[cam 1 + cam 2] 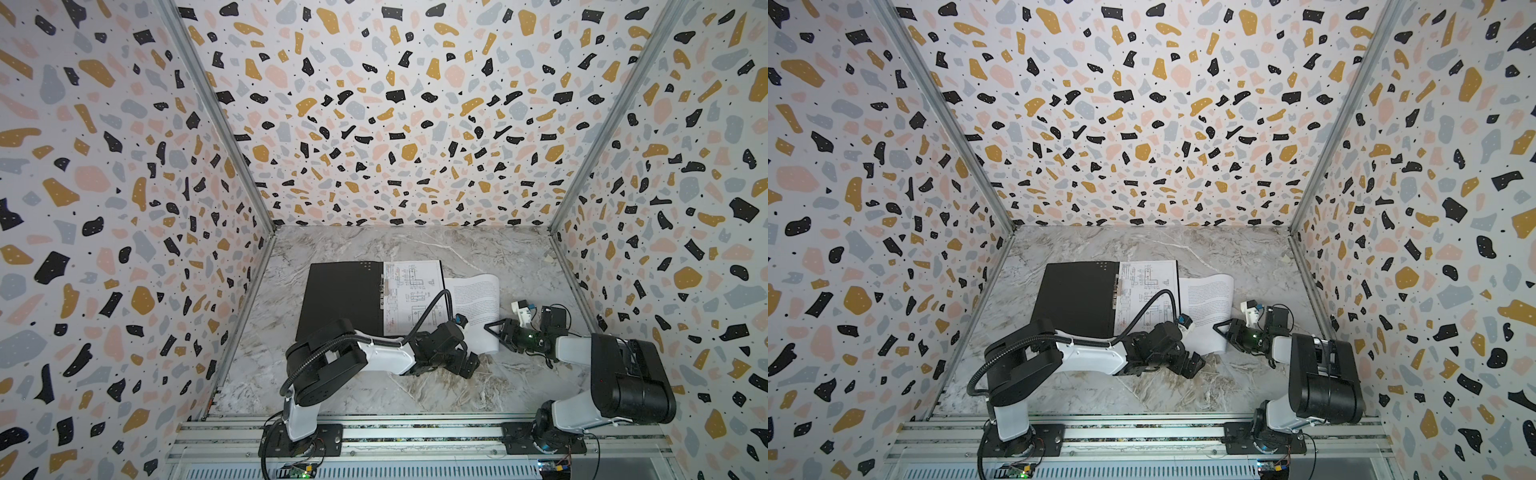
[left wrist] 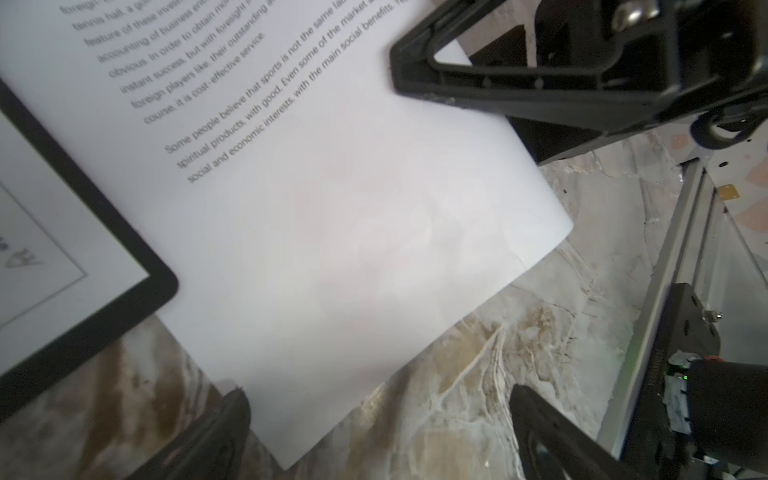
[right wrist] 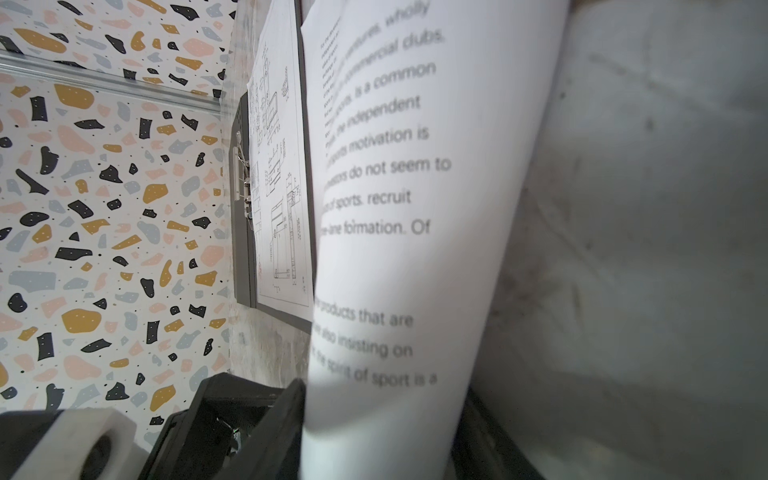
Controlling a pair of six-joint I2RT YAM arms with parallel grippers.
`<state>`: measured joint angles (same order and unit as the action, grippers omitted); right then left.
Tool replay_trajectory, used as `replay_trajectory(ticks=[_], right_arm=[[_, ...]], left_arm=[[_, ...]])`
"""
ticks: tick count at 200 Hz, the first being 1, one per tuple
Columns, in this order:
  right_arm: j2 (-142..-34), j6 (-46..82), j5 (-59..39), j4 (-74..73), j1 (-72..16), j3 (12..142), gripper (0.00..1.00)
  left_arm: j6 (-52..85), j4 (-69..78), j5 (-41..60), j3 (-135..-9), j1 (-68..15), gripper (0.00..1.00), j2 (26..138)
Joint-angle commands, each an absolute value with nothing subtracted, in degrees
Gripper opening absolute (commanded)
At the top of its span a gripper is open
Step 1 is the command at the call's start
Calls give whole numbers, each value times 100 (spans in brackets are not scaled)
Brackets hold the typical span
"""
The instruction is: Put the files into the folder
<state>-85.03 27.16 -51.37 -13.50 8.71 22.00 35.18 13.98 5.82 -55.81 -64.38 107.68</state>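
Note:
The folder (image 1: 340, 299) (image 1: 1075, 299) lies open on the table, black inside up, metal clip (image 1: 384, 286) at the spine. The drawing sheet (image 1: 409, 291) (image 3: 282, 166) rests flat on its right half. Right of it, the text sheet (image 1: 473, 299) (image 2: 332, 208) lies partly on the table with its right side curled up. My right gripper (image 1: 496, 332) (image 3: 382, 436) is shut on that raised edge near the sheet's front. My left gripper (image 1: 457, 365) (image 2: 380, 419) hovers open over the text sheet's near corner, nothing between its fingers.
The marble table (image 1: 374, 386) is boxed in by terrazzo-patterned walls on three sides. An aluminium rail (image 1: 415, 432) with both arm bases runs along the front. The right wall's metal frame (image 1: 573, 286) stands close behind my right gripper.

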Motion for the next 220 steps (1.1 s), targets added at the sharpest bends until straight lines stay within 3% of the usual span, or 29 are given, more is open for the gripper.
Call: replay_trajectory(ticks=[1, 89, 178, 220], right_arm=[[-8509, 2730, -4753, -643, 828, 1986, 56], [-8055, 2682, -4746, -488, 831, 1672, 49], [-7788, 2747, -4720, -349, 827, 1765, 48], [-7644, 2755, -4725, -384, 807, 1707, 49]], left_arm=[[3853, 1735, 650, -5398, -6551, 99, 10572], [3706, 1489, 249, -5353, -6674, 100, 10415], [3414, 1012, -430, -5061, -6820, 99, 9943], [4272, 2279, 80, -4506, -6917, 98, 9789]])
